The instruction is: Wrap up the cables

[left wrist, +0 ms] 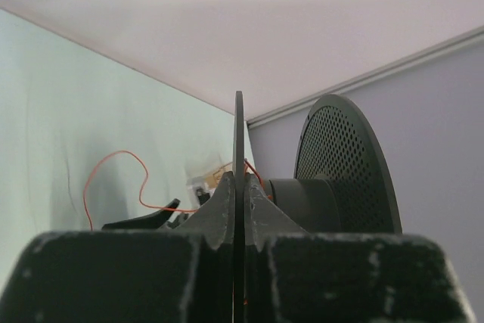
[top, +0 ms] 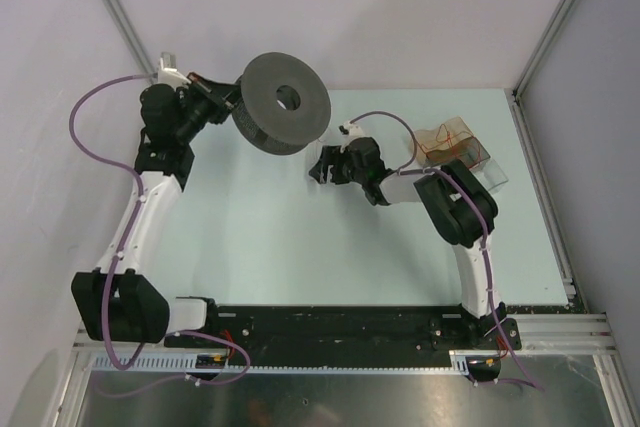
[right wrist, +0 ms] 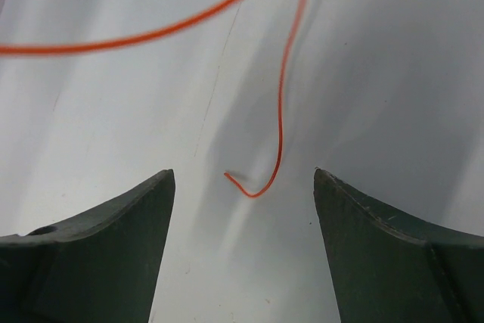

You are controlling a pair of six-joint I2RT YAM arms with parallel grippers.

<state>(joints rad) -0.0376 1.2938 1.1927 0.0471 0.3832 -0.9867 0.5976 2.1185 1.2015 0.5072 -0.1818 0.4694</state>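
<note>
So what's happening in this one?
The left gripper is shut on one rim of a dark spool, holding it at the far side of the table. The right gripper hangs open over the loose end of a thin orange wire, not gripping it. A clear box sits by the right arm.

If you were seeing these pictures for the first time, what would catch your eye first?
The big dark spool, held up near the far edge of the table, its flange clamped edge-on in the left gripper. Next, the thin orange cable, whose curled loose end shows between the jaws of the open right gripper.
</note>
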